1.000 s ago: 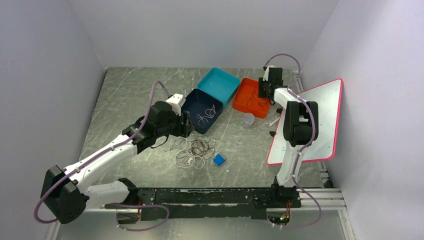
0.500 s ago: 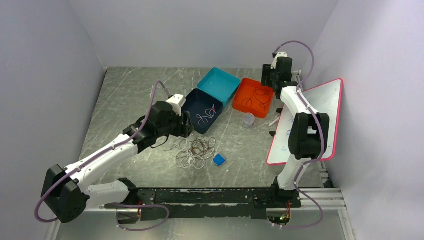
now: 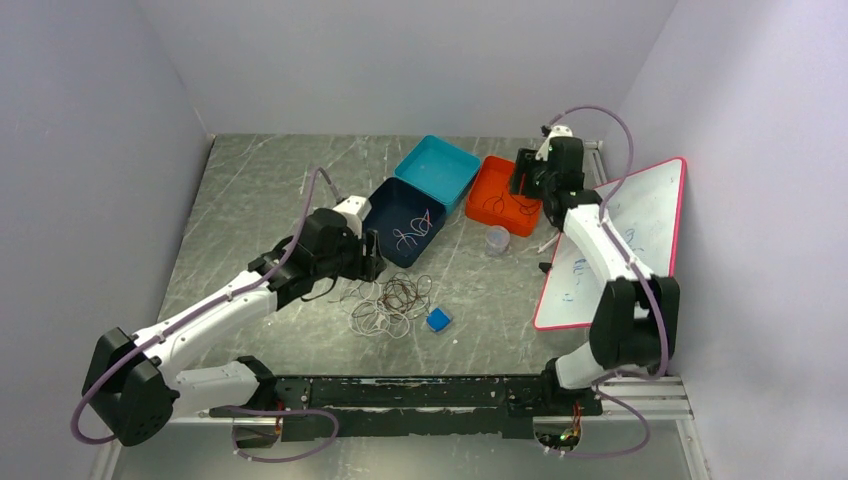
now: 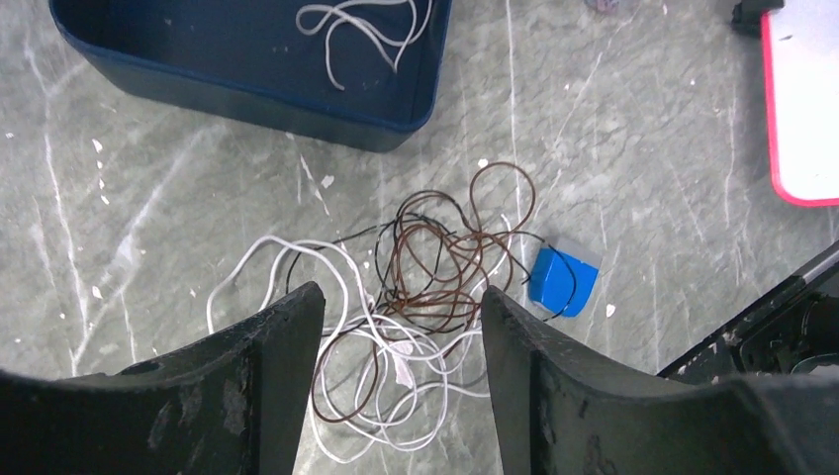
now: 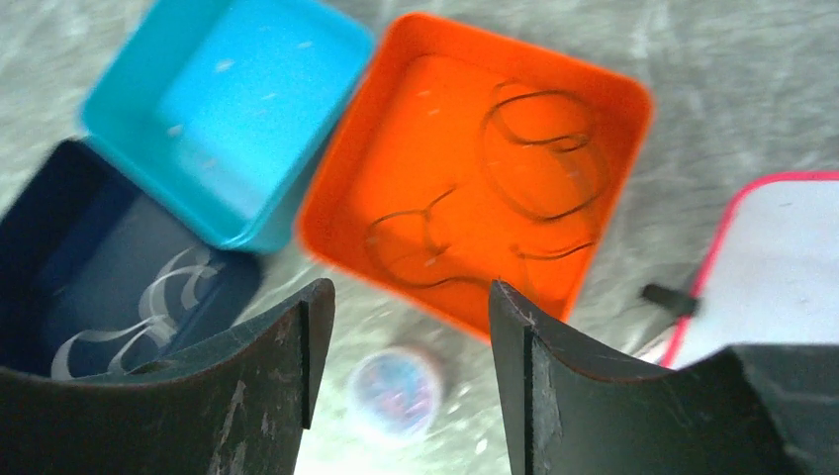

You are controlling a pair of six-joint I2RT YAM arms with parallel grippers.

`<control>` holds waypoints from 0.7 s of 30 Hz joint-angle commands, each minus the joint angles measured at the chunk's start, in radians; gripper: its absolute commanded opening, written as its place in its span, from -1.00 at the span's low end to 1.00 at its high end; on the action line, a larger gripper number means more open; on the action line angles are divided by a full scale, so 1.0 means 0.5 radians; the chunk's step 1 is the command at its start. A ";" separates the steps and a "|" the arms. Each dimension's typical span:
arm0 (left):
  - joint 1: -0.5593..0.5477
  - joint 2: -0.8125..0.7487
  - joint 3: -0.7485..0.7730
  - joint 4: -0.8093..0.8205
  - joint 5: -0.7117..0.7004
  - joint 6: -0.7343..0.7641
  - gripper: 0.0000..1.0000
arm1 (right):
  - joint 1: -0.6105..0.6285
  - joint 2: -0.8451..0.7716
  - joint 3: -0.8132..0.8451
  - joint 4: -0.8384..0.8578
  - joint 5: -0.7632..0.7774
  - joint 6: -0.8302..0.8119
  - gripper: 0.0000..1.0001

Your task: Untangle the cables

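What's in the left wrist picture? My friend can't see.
A tangle of white, brown and black cables lies on the table, framed by the open left gripper. A blue block sits beside it; a dark blue box holds another white cable.

White, brown and black cables (image 4: 435, 272) lie tangled in loose loops on the table (image 4: 148, 178).

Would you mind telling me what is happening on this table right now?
Two robot arms are sorting out a tangle of cables lying on the table. The left pincer hovers open above the tangle, holding nothing. The right pincer hangs open over the orange box, where a dark cable lies. A white cable lies in the navy box. The tangle is not yet undone.
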 commanded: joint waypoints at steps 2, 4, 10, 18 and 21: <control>0.010 -0.014 -0.109 0.052 0.100 -0.102 0.29 | 0.281 -0.348 -0.237 -0.132 -0.055 0.244 0.21; 0.012 -0.004 -0.151 0.105 0.130 -0.121 0.29 | 0.427 -0.471 -0.331 -0.175 -0.010 0.329 0.18; 0.005 0.076 -0.303 0.367 0.219 -0.130 0.28 | 0.796 -0.739 -0.729 -0.111 -0.146 0.715 0.09; -0.012 0.211 -0.380 0.569 0.244 -0.159 0.26 | 1.032 -0.641 -0.945 0.146 -0.211 0.859 0.09; -0.026 0.253 -0.386 0.619 0.251 -0.155 0.24 | 1.072 -0.538 -0.957 0.233 -0.242 0.872 0.09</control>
